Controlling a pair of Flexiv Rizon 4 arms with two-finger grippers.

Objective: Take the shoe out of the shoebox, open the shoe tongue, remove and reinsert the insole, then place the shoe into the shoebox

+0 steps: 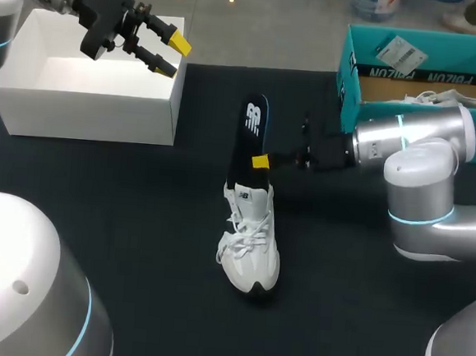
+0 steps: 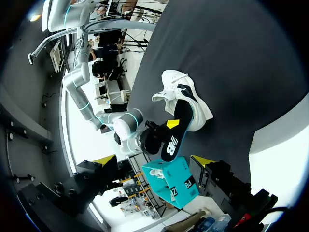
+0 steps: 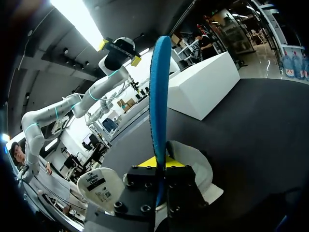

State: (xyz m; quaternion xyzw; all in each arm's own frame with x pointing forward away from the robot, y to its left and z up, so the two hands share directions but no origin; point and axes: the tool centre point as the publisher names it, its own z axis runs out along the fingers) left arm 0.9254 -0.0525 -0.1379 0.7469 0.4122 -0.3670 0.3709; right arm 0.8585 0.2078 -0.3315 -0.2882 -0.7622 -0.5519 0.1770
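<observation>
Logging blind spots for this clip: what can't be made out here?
- Insole lower end: head view, shoe covers it; right wrist view, pincer body covers it.
- Shoebox contents: head view, cut off by edge, blocked by right arm.

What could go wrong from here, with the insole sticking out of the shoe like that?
1. Nothing steadies the shoe. The left gripper is open above the white box, well away from it, so moving the insole may drag or tip the shoe.
2. The right gripper holds the insole close to the shoe's opening, so the long free end could bend or twist out of line.
</observation>
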